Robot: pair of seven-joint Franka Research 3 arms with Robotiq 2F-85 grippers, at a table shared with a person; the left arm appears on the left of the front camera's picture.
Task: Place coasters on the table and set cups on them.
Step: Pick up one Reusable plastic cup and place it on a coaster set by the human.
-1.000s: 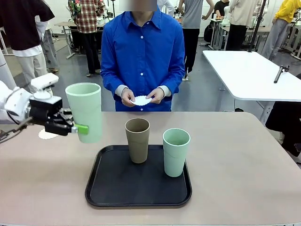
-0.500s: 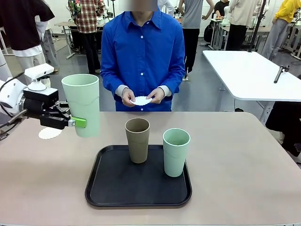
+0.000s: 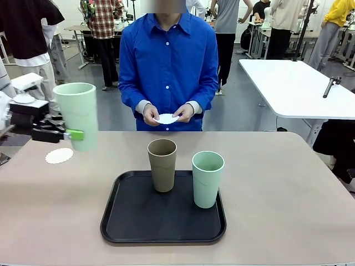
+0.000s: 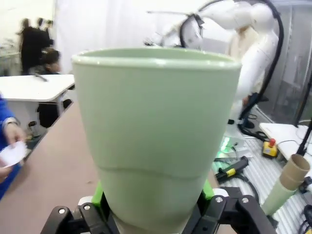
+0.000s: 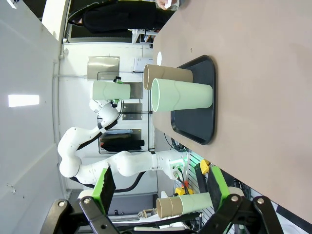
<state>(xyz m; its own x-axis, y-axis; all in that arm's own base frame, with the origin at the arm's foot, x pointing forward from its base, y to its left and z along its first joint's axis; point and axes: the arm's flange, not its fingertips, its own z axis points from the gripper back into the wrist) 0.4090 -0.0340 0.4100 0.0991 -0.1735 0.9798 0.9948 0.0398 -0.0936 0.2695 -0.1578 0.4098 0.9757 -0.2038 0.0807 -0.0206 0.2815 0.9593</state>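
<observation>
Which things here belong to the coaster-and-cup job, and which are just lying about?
Job: pale mint green tapered tumbler in the left arm's jaws; tan-brown tumbler and second mint tumbler; white scalloped paper doily on the beige tabletop; another doily in the person's hands.
Lying about: black rounded tray under the two tumblers; white table behind; dark tool on it.

Bright, even overhead light fills the front view; the black tray [image 3: 138, 213] casts only a thin, soft shadow on the matte worktop [image 3: 288, 210]. In the left wrist view the mint cup [image 4: 156, 131] looms close, bulged by the wide lens, with the background hazy. The right wrist view has a glaring ceiling light panel [image 5: 23, 100], bowed edges and soft-focus fingers [image 5: 105, 187].
</observation>
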